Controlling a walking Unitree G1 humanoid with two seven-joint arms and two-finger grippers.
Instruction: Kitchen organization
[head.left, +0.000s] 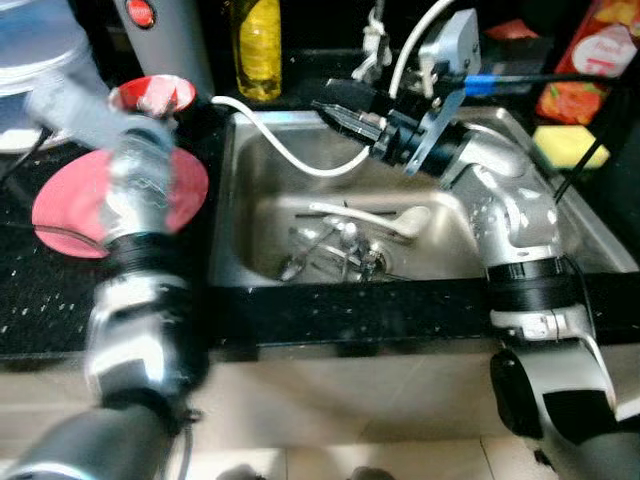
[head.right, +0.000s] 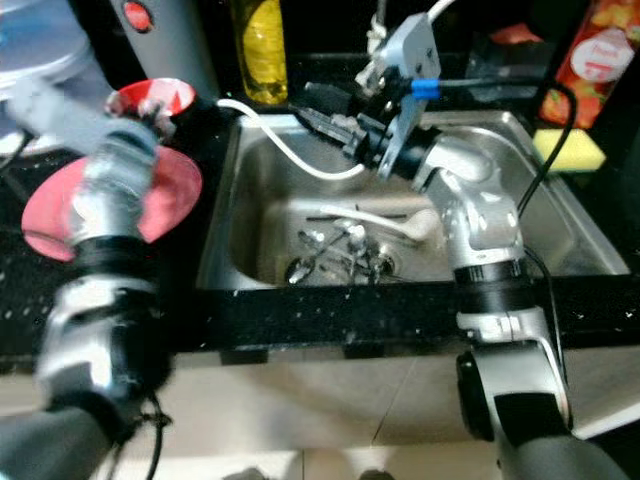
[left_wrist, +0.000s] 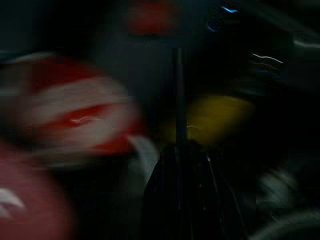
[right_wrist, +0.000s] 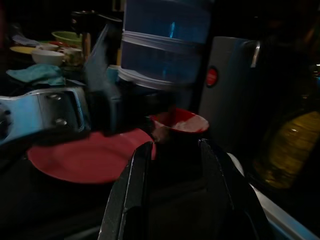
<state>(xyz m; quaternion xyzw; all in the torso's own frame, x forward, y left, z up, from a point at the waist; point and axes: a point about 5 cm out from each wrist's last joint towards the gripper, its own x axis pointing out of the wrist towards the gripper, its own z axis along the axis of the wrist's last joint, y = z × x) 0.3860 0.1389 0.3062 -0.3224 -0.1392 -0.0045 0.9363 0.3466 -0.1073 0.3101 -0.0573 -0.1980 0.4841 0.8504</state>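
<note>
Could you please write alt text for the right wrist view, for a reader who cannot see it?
The right end effector, its two black fingers apart and holding nothing, points at a red bowl beside a red plate on a dark counter. The blurred left arm reaches over the plate. Behind stand stacked clear containers, a grey appliance and a yellow bottle.

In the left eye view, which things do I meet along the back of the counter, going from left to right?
Red bowl → yellow bottle → right gripper, above the sink's back edge → yellow sponge.
</note>
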